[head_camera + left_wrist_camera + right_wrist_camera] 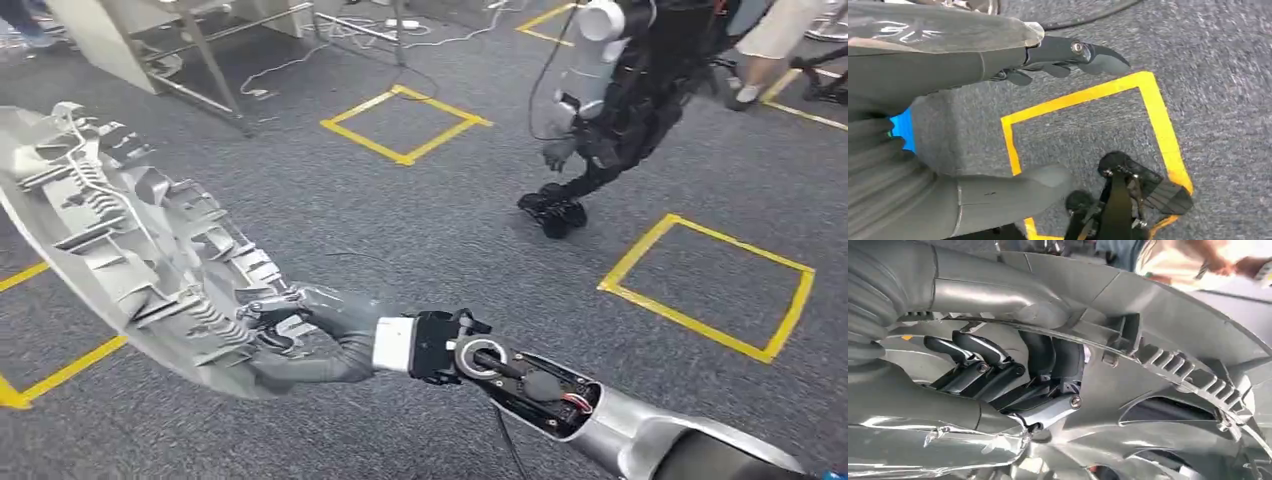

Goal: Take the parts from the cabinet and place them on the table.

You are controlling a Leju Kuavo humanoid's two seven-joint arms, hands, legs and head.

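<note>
A large grey moulded plastic part [130, 250], ribbed and curved, hangs over the carpet at the left of the head view. My right hand [310, 335] grips its lower edge, with the arm reaching in from the bottom right. In the right wrist view the dark fingers [993, 365] curl around a rim of the part [1173, 325] and the thumb lies over its outer side. My left hand [923, 75] hangs above the floor, its fingers [1083, 55] straight and well apart from the thumb [1013, 187], with nothing between them.
Grey carpet carries yellow tape squares [405, 122] [710, 285]. Another dark robot [620, 90] stands at the upper right, with a person's legs [770, 40] behind it. A metal table frame [200, 50] and loose cables [300, 60] lie at the upper left.
</note>
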